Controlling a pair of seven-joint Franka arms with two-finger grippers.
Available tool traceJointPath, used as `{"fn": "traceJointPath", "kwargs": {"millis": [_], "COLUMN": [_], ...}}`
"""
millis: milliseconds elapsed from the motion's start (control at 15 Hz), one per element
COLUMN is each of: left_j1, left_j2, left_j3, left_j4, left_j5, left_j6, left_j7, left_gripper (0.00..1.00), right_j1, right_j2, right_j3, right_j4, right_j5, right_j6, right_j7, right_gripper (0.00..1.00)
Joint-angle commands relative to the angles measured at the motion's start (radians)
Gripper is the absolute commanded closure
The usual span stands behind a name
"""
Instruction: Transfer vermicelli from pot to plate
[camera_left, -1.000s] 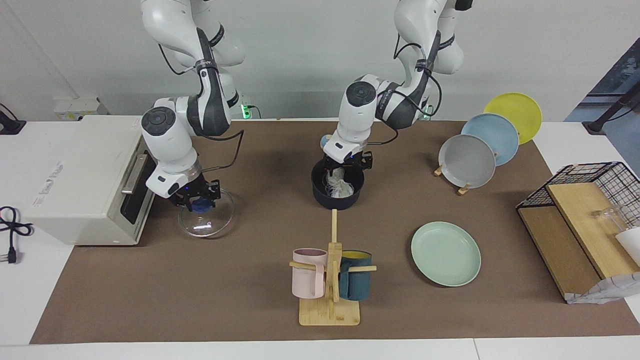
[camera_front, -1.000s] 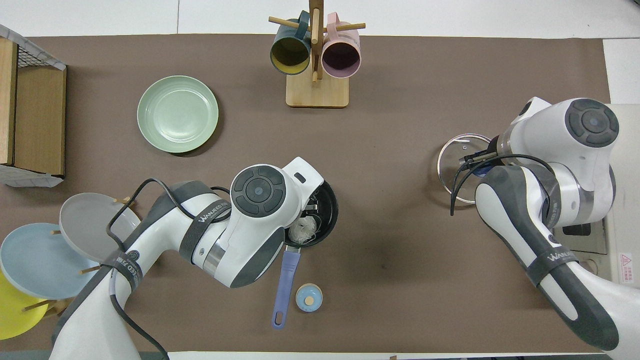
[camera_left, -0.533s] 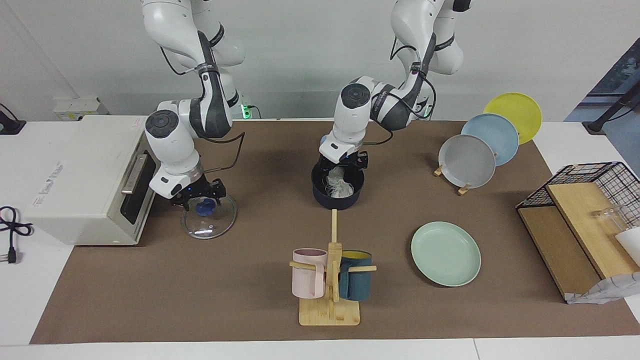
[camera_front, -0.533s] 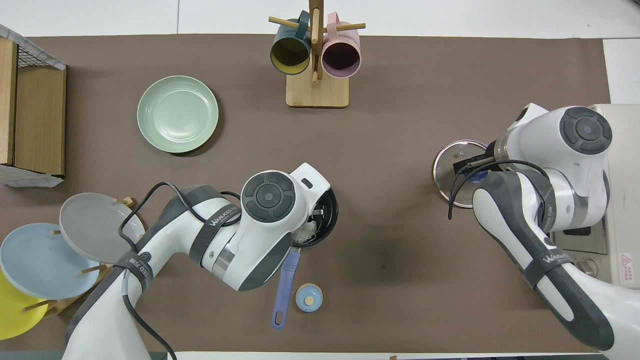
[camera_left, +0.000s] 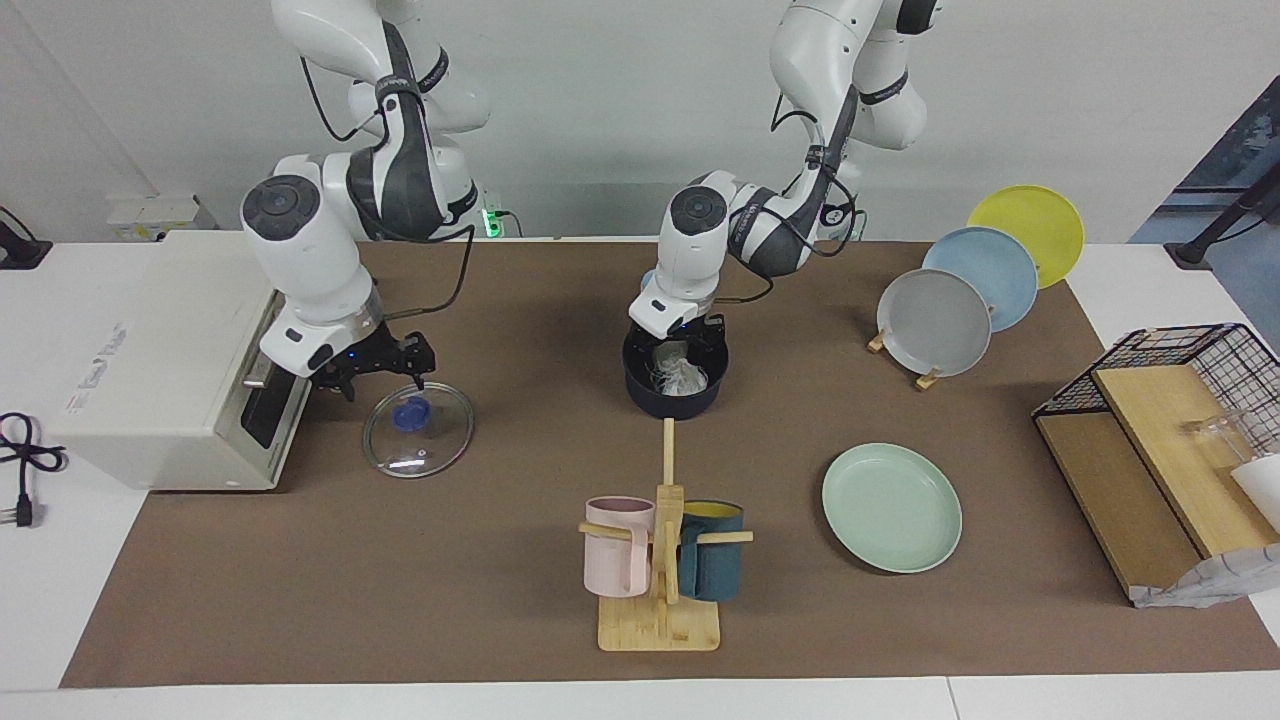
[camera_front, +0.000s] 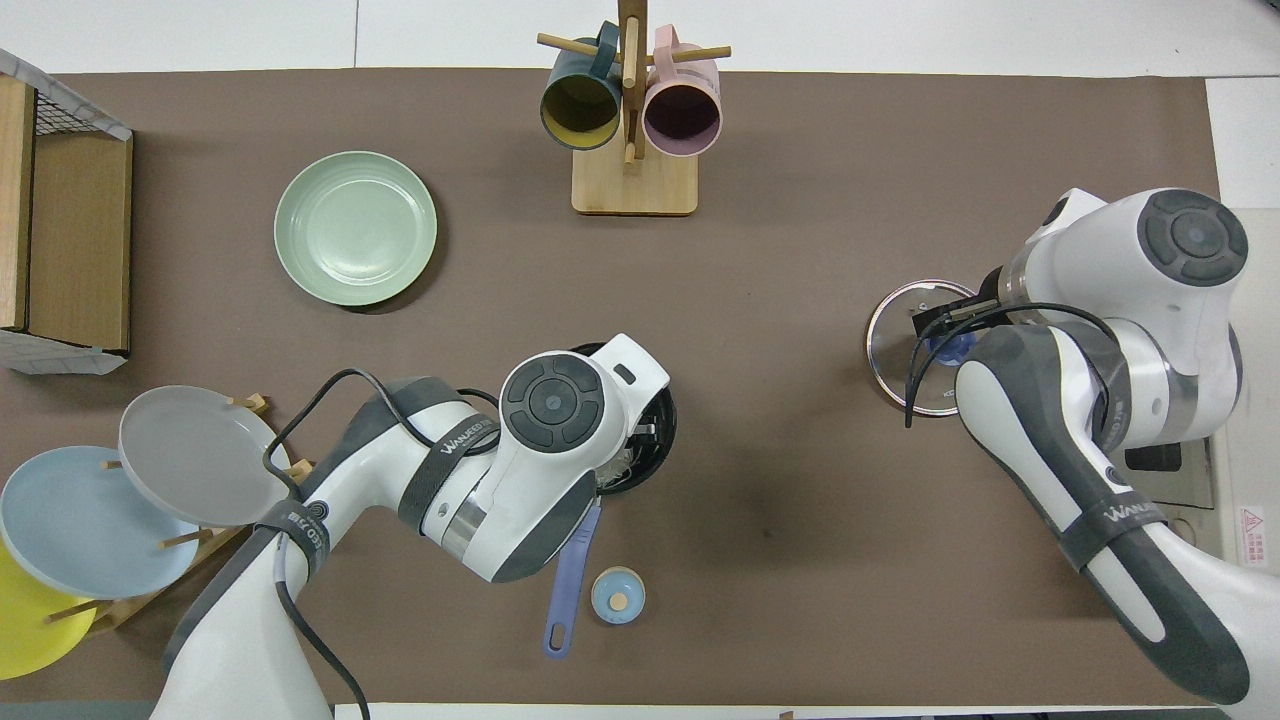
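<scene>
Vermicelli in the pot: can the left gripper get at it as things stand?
Probably yes. The left gripper sits open at the pot's mouth, right over the vermicelli. The lid lies on the table under the right gripper, so nothing covers the pot.

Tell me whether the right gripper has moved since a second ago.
Yes. The right gripper has risen off the glass lid, which lies flat on the table.
</scene>
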Motion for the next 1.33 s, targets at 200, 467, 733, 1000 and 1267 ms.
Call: {"fn": "traceJointPath", "kwargs": {"millis": [200, 467, 733, 1000, 1267], "left_j1": [-0.017, -0.011, 0.018, 0.072, 0.213], "left_j2": [-0.007, -0.022, -0.078, -0.121, -0.113], "left_j3": [0.015, 0.017, 0.018, 0.020, 0.023], "left_j4": [-0.012, -0.003, 0.069, 0.199, 0.405], "left_j5": [-0.012, -0.012, -0.012, -0.038, -0.092], "left_j6": [0.021, 0.000, -0.159, -0.359, -0.555], "left_j7": [0.003, 0.002, 0.008, 0.012, 0.107], "left_gripper": [1.00, 1.00, 1.00, 1.00, 1.00], "right_j1": [-0.005, -0.005, -0.005, -0.005, -0.005], "right_j2": [-0.001, -0.045, -0.056, -0.076, -0.076], "right_j3": [0.015, 0.013, 0.013, 0.015, 0.015], "right_j4": [0.313, 0.328, 0.327, 0.327, 0.328], "right_j5": [0.020, 0.022, 0.022, 0.020, 0.020], "right_j6": [-0.300, -0.374, -0.388, -0.411, -0.405], "right_j7": [0.064, 0.066, 0.067, 0.067, 0.067], "right_gripper": [0.00, 0.00, 0.00, 0.00, 0.00]}}
